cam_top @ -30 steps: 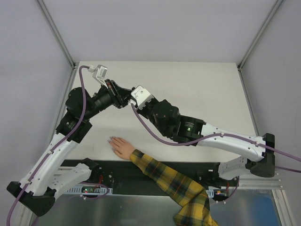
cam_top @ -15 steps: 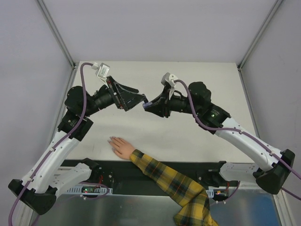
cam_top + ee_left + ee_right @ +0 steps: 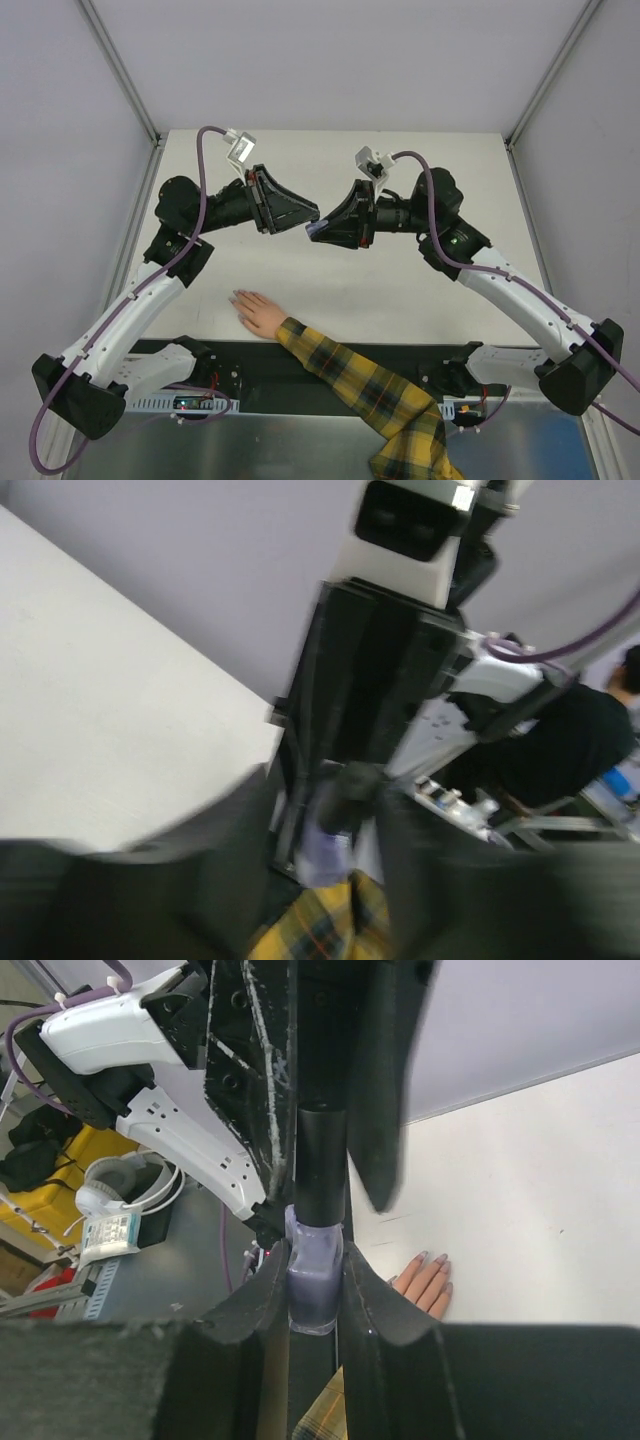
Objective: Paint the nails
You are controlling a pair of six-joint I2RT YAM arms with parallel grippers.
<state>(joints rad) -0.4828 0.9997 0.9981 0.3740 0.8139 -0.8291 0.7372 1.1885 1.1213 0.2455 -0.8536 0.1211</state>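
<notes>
Uncapping step: right claw pinching polish bottle, left claw spread around black cap; next clamp and twist

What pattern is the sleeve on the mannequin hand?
The sleeve is yellow-and-black plaid, clearest in the top external view.

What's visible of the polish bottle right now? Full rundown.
The polish bottle is small, with a translucent lilac body that looks like glass and a tall glossy black cap. It hangs in mid-air above the table, roughly level. The right end effector is clamped on the body, one finger each side. The cap points at the left end effector, whose fingers flank it; whether they press on it is unclear. No brush shows.
</notes>
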